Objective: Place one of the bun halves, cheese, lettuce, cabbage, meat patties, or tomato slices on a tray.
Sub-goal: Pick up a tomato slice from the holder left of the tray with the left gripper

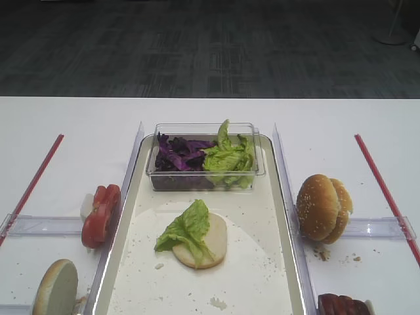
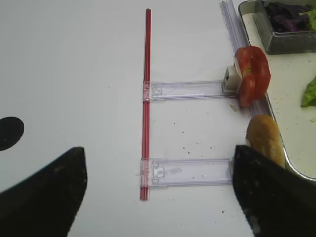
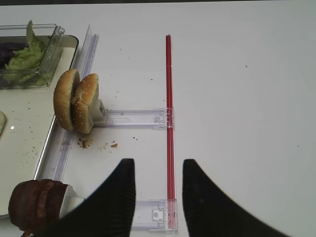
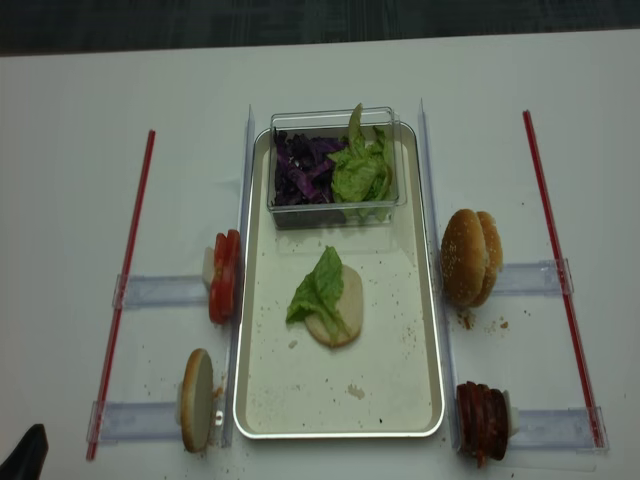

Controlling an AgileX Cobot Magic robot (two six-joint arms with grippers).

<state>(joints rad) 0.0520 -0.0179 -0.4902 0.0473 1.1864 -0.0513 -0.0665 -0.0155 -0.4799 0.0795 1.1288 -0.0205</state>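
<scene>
On the metal tray [image 4: 340, 432] lies a bun half [image 4: 342, 312], cut face up, with a lettuce leaf [image 4: 318, 288] on it. A clear tub [image 1: 205, 180] at the tray's far end holds purple cabbage [image 1: 180, 154] and lettuce [image 1: 228, 157]. Tomato slices [image 1: 100, 215] and one bun half [image 1: 56, 289] stand on edge left of the tray. To its right are two bun halves [image 1: 321, 207] and meat patties [image 1: 341, 305]. No cheese is in view. My left gripper [image 2: 158, 148] hovers open and empty beside the left bun half [image 2: 266, 138]. My right gripper [image 3: 159, 162] is open and empty, right of the patties [image 3: 37, 205].
Clear plastic rails [image 4: 150, 291] run from the tray's sides out to a red strip [image 4: 125, 280] on the left and another red strip [image 4: 555, 260] on the right. Crumbs [image 1: 323, 252] lie by the right bun halves. The white table ends at a dark floor [image 1: 210, 46].
</scene>
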